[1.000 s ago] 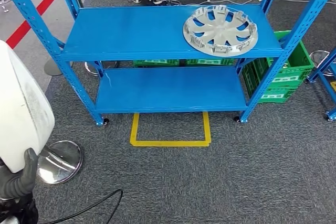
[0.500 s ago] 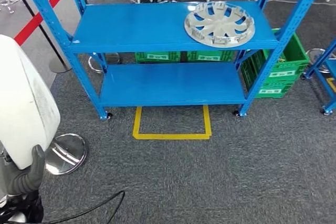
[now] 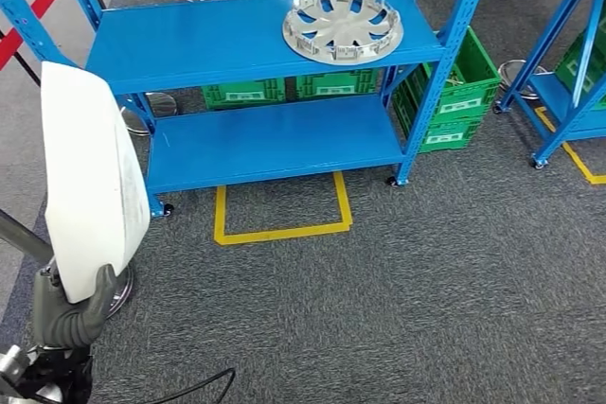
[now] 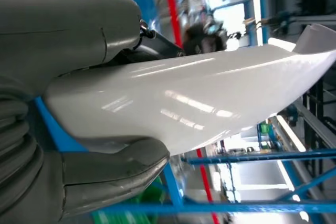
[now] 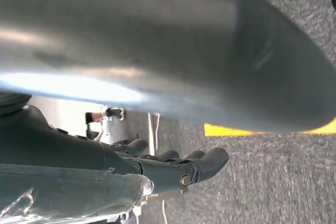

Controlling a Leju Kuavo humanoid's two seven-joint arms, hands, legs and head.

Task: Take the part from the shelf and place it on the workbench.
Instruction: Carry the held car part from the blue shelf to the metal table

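Observation:
My left hand [image 3: 68, 314] grips the lower edge of a large white curved part [image 3: 89, 177], held upright at the lower left of the head view. In the left wrist view the glossy white part [image 4: 190, 103] lies clamped between the grey thumb [image 4: 99, 177] and the hand cover above it. A silver hubcap [image 3: 342, 24] lies on the top board of the blue shelf [image 3: 214, 40], far ahead of that hand. In the right wrist view my right hand [image 5: 178, 169] hangs over grey carpet with its dark fingers stretched out and nothing in them.
Green crates [image 3: 457, 92] stand behind and to the right of the shelf. A yellow floor outline [image 3: 282, 231] marks the carpet in front of it. A second blue rack [image 3: 564, 92] stands at the right. A black cable [image 3: 193, 387] lies near my feet.
The camera has moved: the shelf and hubcap slid left and more of the second rack came into sight. The white part stays in my left hand and now sits further into the picture.

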